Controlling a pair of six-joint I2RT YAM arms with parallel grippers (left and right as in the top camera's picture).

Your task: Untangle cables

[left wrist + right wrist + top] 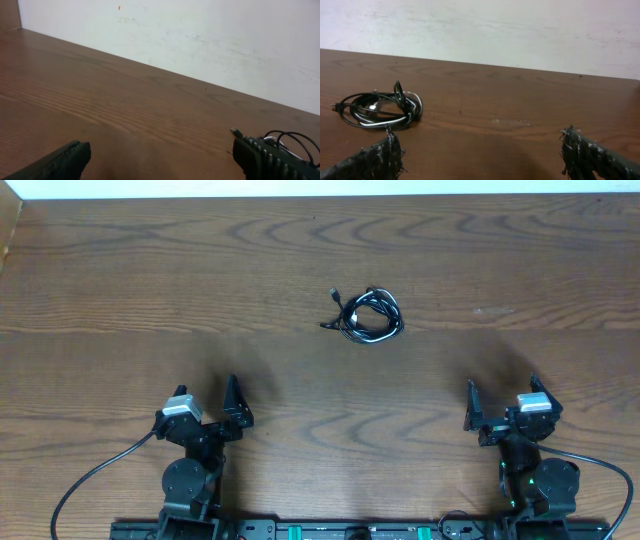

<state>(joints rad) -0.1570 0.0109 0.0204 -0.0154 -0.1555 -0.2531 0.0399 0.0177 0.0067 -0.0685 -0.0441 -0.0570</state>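
Near table (150,280) front, left gripper (161,147) and right gripper (480,136) jaws spread wide, empty, cables (368,315) bundled well apart

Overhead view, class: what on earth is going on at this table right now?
The cables lie in one small tangled bundle out in the middle of the wooden table, touched by nothing. The robot's left gripper and right gripper both sit back near its base, fingers open and holding nothing, well short of the bundle. The untangling has not yet begun.
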